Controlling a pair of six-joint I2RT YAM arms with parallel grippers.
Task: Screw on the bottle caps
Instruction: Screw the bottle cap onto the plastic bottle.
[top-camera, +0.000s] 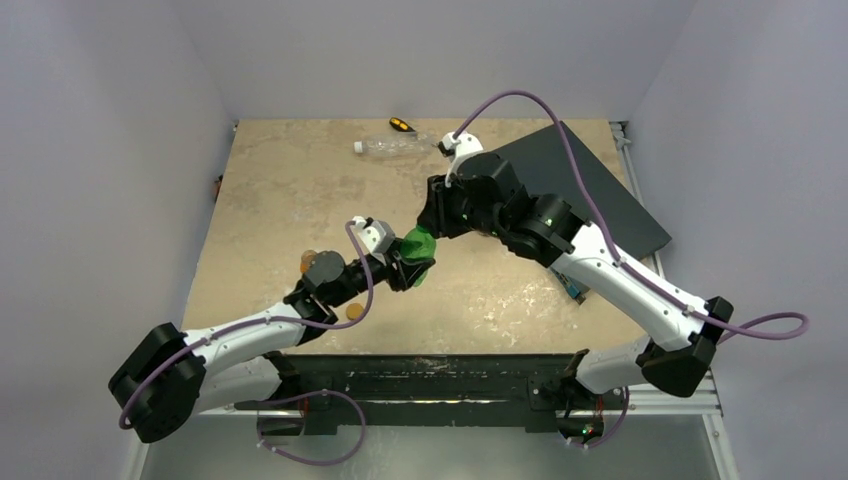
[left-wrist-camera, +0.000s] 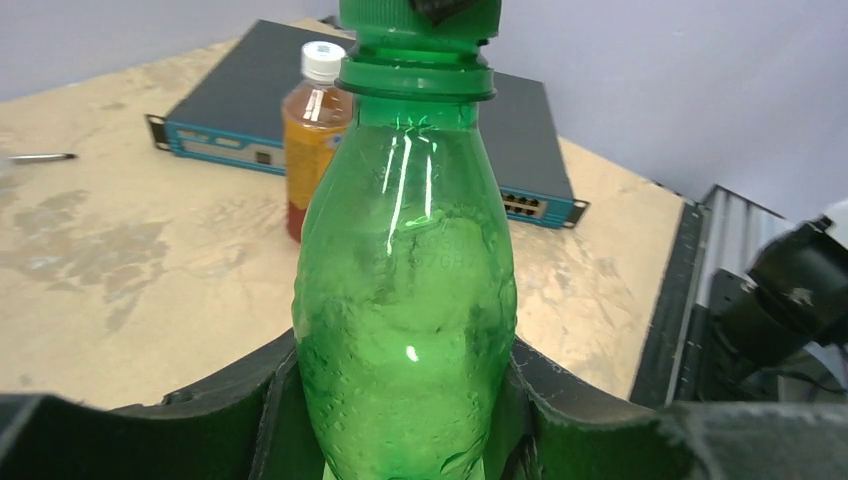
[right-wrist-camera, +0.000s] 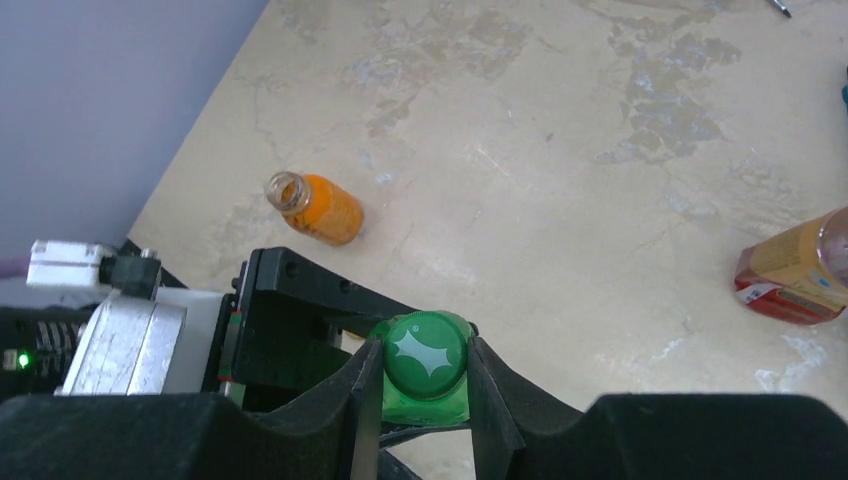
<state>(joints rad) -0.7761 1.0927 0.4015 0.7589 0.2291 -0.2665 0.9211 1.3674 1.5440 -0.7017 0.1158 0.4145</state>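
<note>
Top external, left arm (top-camera: 250, 330) meeting right arm (top-camera: 610, 270), left pincer (top-camera: 400, 266) clamping green bottle (left-wrist-camera: 405, 280), right pincer (right-wrist-camera: 427, 390) clamping cap (right-wrist-camera: 425, 352)

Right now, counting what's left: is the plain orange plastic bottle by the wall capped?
No, the plain orange plastic bottle has a bare, open mouth.
</note>
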